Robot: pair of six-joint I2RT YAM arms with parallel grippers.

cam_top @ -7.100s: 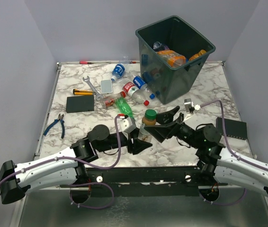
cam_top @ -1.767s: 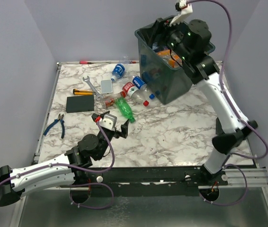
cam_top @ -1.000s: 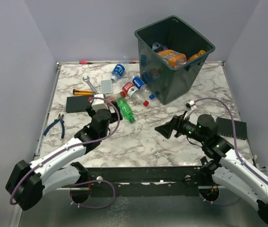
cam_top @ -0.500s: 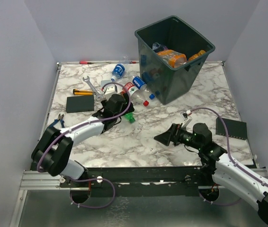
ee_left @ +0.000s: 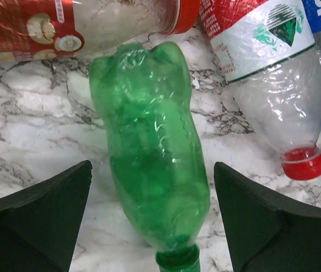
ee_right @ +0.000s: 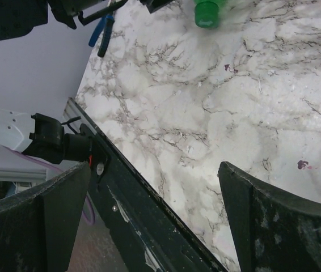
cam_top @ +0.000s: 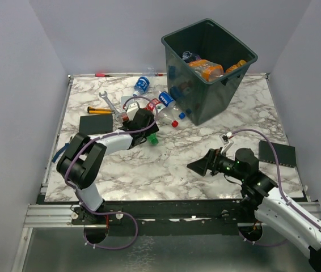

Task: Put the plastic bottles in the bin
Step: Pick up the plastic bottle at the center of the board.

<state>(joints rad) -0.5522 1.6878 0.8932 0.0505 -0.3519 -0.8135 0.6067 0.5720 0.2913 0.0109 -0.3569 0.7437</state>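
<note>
A green plastic bottle (ee_left: pixel 155 164) lies on the marble table, its cap (ee_left: pixel 177 262) toward the camera. My left gripper (ee_left: pixel 152 164) is open and straddles it, one finger (ee_left: pixel 36 215) on each side with a gap to the bottle. From above, the left gripper (cam_top: pixel 143 127) covers the bottle and only the green cap (cam_top: pixel 153 139) shows. Clear bottles with red and blue labels (cam_top: pixel 165 110) lie just beyond, and another (cam_top: pixel 142 85) lies farther back. The bin (cam_top: pixel 217 96) holds several bottles. My right gripper (cam_top: pixel 197 166) hovers open and holds nothing near the table's front edge.
A wrench (cam_top: pixel 108 102), an orange-handled tool (cam_top: pixel 98 110) and a black slab (cam_top: pixel 96 124) lie to the left. Blue pliers (cam_top: pixel 64 152) sit by the left edge. A dark slab (cam_top: pixel 279 153) lies at the right. The table's front rail (ee_right: pixel 149 226) is below the right gripper.
The left arm has reached farther forward and now has its jaws around the green bottle. The right gripper has shifted slightly and stays open.
</note>
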